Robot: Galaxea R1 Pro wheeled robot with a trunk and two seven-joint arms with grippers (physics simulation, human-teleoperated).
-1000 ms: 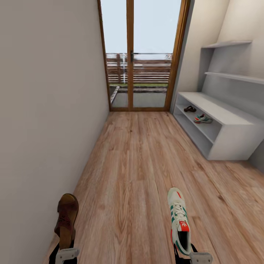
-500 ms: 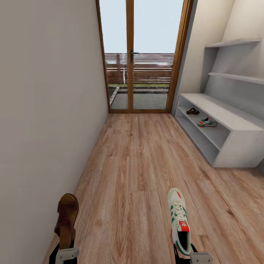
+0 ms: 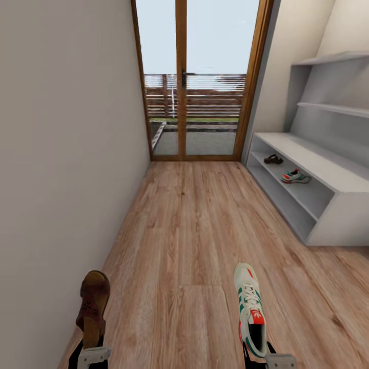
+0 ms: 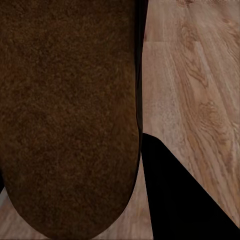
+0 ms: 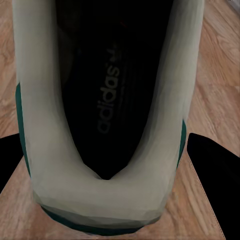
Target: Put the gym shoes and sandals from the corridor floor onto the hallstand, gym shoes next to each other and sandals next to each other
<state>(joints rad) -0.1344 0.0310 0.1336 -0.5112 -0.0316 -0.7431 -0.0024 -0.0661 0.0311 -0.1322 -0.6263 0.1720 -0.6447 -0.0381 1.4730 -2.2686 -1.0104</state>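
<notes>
A plain pale wall point(image 3: 61, 154) fills the left side of the head view. Low down beside it, the left tool point(image 3: 93, 353) is clamped on 1 brown sandal point(image 3: 93, 306), holding it by its heel end with the toe pointing away from the robot. In the left wrist view, the held sandal's dark brown footbed point(image 4: 67, 115) is very close, with the wood floor point(image 4: 195, 85) next to it.

In the middle, the light brown plank floor point(image 3: 189, 230) runs to a glass door point(image 3: 197, 82) with a wooden frame.

To the right of the sandal, the right tool point(image 3: 266, 359) is clamped on 1 white gym shoe point(image 3: 250, 307) with green stripes and a red tongue patch. The right wrist view looks down into the shoe's dark opening point(image 5: 100, 95).

Far right stands the pale grey shoe rack point(image 3: 328, 205). On its upper open shelf lie the other sandal point(image 3: 273, 159) and the other gym shoe point(image 3: 295, 177), near each other but apart.
</notes>
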